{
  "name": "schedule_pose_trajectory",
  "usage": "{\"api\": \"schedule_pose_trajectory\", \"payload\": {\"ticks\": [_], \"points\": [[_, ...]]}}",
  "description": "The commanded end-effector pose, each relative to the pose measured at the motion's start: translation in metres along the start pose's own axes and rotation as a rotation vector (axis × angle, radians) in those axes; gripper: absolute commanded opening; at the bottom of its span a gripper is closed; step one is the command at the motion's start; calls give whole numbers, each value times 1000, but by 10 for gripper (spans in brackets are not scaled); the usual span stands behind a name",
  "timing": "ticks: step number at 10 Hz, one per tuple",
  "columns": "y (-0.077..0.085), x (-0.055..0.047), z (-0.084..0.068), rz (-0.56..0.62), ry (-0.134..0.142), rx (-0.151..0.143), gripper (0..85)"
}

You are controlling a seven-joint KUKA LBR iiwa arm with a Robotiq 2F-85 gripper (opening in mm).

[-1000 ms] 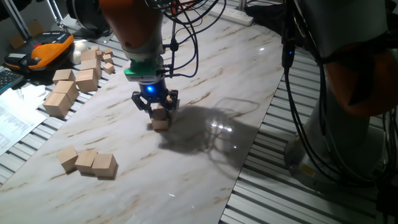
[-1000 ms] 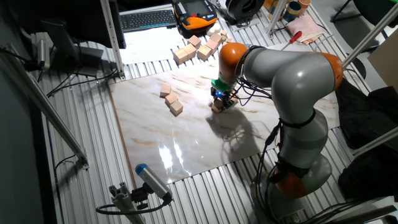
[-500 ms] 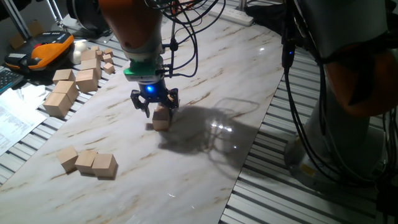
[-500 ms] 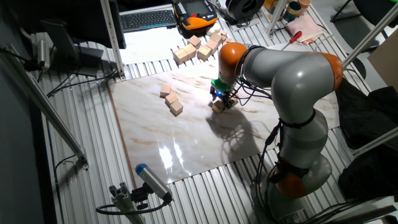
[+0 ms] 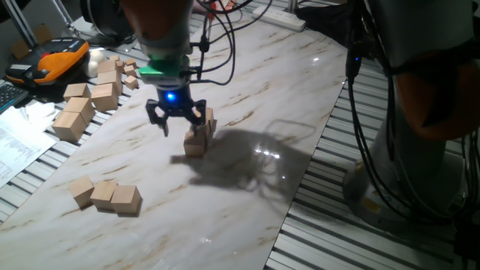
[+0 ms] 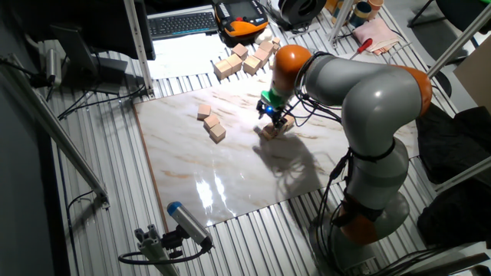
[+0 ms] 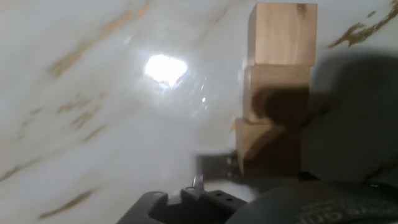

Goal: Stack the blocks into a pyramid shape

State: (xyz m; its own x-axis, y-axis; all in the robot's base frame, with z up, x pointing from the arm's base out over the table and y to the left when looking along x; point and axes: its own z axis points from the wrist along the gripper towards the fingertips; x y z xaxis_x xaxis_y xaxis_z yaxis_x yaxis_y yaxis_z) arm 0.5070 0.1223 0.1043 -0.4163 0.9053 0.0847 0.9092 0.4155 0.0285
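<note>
While the empty black two-finger gripper [image 5: 175, 120] hovers with fingers apart, three light-tan wooden cubes [image 5: 196, 139] sit mid-tabletop, seemingly touching.

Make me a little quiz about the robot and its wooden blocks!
1. True or false: the gripper is holding a block.
2. How many cubes are in the row of blocks beside the gripper? A: two. B: three. C: five.
3. Fill the gap: the light on the gripper glows ____.

Key: 1. False, it is open and empty. 2. B. 3. Blue.
</note>
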Motion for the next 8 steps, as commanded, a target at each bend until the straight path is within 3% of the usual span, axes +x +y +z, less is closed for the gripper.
{"api": "schedule_pose_trajectory", "payload": {"ticks": [1, 3, 5, 6, 8], "points": [[4, 12, -3, -7, 8, -8, 510], [9, 31, -8, -26, 28, -21, 510], [10, 39, -5, -14, 62, -60, 510], [10, 42, -1, -10, 56, -58, 510], [9, 42, -1, -44, 68, -67, 170]]}}
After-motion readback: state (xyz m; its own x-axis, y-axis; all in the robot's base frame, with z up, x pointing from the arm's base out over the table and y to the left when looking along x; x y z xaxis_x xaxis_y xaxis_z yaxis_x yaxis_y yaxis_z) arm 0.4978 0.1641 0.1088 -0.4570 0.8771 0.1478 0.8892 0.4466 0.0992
